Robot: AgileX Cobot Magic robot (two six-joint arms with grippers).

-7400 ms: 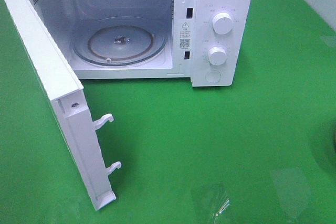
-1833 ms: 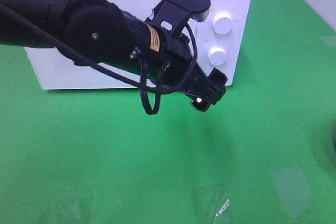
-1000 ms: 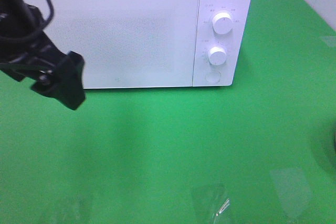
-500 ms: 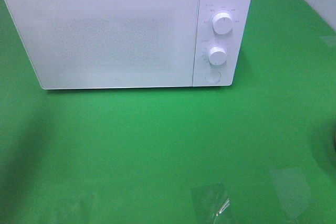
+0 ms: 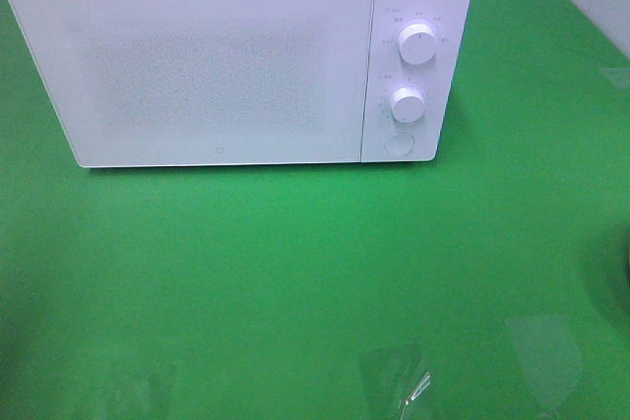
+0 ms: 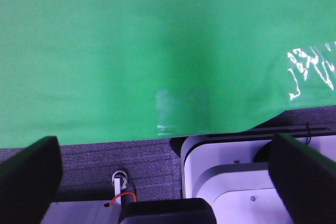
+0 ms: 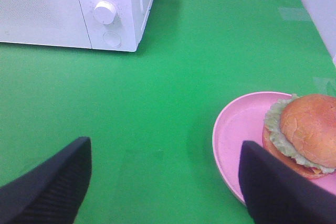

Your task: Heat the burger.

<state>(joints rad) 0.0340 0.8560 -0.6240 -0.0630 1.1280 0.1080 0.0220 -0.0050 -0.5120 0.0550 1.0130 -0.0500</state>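
The burger (image 7: 304,132), with a brown bun and green lettuce, lies on a round pink plate (image 7: 236,129) on the green cloth, outside the microwave. The white microwave (image 5: 236,56) stands at the back with its door (image 5: 207,66) shut. My right gripper (image 7: 165,192) hangs open above the cloth, and the plate lies just inside one dark finger (image 7: 283,187). My left gripper (image 6: 165,182) is open over the table's front edge, with nothing between its fingers (image 6: 26,177). Neither arm nor the burger shows in the exterior high view.
Two white knobs (image 5: 417,43) (image 5: 408,102) and a round button (image 5: 397,144) sit on the microwave's right panel. Clear tape patches (image 5: 394,376) mark the cloth near the front. A white machine base (image 6: 236,177) lies past the cloth's edge.
The microwave door, open long before, is shut. My left arm has come down a little, still out of the exterior high view.
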